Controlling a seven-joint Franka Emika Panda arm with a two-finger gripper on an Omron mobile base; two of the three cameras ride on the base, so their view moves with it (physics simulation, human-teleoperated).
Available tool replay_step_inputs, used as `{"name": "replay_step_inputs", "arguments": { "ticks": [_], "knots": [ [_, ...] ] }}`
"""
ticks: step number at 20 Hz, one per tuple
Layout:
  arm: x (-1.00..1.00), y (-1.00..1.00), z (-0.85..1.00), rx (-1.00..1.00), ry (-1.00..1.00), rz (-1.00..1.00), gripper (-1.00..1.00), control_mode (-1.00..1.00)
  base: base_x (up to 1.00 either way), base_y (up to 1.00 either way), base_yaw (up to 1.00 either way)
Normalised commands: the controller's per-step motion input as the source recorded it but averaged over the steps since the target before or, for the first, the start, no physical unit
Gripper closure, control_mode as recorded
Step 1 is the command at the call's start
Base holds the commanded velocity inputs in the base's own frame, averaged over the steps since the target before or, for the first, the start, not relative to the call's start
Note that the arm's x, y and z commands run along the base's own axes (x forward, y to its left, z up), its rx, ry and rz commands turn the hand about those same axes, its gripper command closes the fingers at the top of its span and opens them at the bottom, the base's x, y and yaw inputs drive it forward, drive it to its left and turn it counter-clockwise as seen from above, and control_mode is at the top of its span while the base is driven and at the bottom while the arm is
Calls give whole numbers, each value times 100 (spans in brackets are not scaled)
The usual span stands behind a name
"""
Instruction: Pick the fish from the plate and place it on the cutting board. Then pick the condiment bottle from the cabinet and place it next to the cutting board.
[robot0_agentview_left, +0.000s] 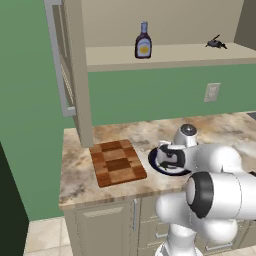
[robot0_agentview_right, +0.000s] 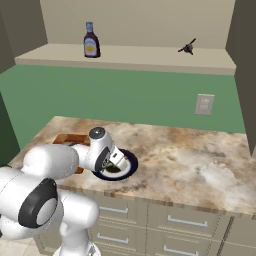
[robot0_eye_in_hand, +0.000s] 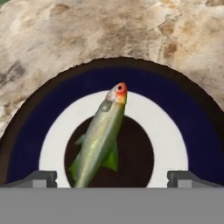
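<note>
The fish (robot0_eye_in_hand: 99, 140) lies across the dark centre of the plate (robot0_eye_in_hand: 175, 109), directly below the gripper (robot0_eye_in_hand: 112, 177). Its long axis runs between the wide-spread, empty fingers (head tilted slightly toward one side), so closing should catch its flanks.

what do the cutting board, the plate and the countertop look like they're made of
The cutting board looks like wood: checkered light and dark brown blocks, matte. The plate looks like glazed ceramic, judging by its smooth navy rim, white ring and dark centre, though the render leaves that open. The countertop looks like polished stone, granite or marble: mottled beige with brown veins.
</note>
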Motion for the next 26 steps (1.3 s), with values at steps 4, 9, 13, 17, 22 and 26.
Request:
{"name": "replay_step_inputs", "arguments": {
  "ticks": [4, 9, 13, 17, 22, 26],
  "knots": [
    [25, -1, -11, 0, -1, 0, -100, -100, 0, 0, 0],
    [21, -1, -10, 0, -1, 0, -100, -100, 0, 0, 0],
    [14, 0, -19, 0, -1, 0, -100, -100, 0, 0, 0],
    [14, -1, -24, 0, 0, 0, -100, -100, 0, 0, 0],
    [12, -1, -18, 0, 0, 0, -100, -100, 0, 0, 0],
    [11, 0, -12, 0, 0, 0, -100, -100, 0, 0, 0]
  ]
}}
